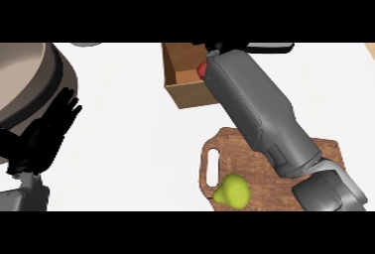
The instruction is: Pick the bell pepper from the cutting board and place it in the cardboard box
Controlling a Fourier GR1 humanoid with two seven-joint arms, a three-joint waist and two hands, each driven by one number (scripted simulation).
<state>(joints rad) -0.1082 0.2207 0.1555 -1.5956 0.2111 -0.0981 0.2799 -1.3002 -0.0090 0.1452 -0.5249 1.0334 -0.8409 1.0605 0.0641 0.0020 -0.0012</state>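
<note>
The bell pepper point(201, 69) shows only as a small red patch inside the cardboard box point(183, 92), pressed against the grey right forearm point(256, 109) that reaches over the box's near wall. The right hand itself is partly cut off by the picture's top edge, so I cannot tell whether it grips the pepper or has let go. The left hand point(51, 126) rests well to the left of the box, fingers straight and relaxed, next to a large round pan point(29, 79).

Below the box lies the cutting board point(242, 173), with a yellow-green fruit point(233, 191) at its lower left.

The main risk, as I judge it, is in pulling out: the forearm lies across the box's near edge, and a low or sideways retreat could drag or tip the box. If the pepper is not fully released, it could be lifted out again. A sweeping elbow could also knock the fruit off the board.
</note>
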